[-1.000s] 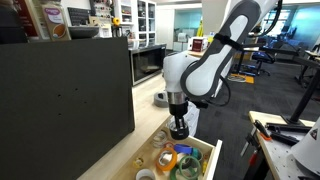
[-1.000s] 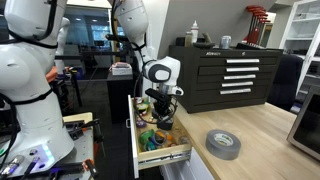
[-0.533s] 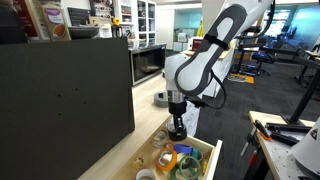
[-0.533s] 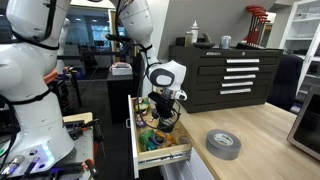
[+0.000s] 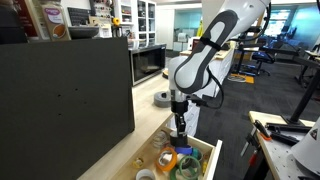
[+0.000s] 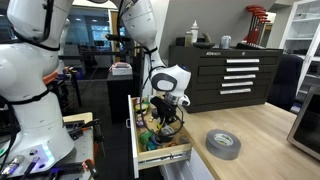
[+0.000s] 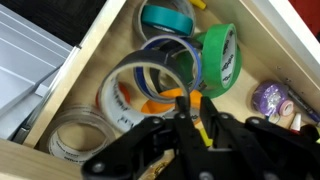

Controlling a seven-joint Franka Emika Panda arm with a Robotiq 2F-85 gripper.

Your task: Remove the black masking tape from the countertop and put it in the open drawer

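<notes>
My gripper (image 7: 190, 100) hangs low over the open drawer (image 7: 90, 70), above a pile of tape rolls. Its black fingers are drawn close together, with only a thin gap showing yellow behind. I see black masking tape right under them in the drawer. The gripper also shows in both exterior views (image 5: 180, 130) (image 6: 165, 118), above the drawer (image 5: 212, 160) (image 6: 165, 157). The beige countertop (image 6: 265, 135) carries the flat grey roll (image 6: 223, 144).
The drawer holds a black roll, a green roll (image 7: 222, 58), a teal roll (image 7: 167, 17), a purple roll (image 7: 268, 97), a white-and-orange roll (image 7: 130, 90) and a clear roll (image 7: 75, 140). A black tool chest (image 6: 225, 75) stands on the counter. A large dark panel (image 5: 60, 100) stands beside the drawer.
The arm has shifted a little along the drawer and the gripper's lower end looks slimmer than one second ago. The rolls in the drawer have not visibly moved.
</notes>
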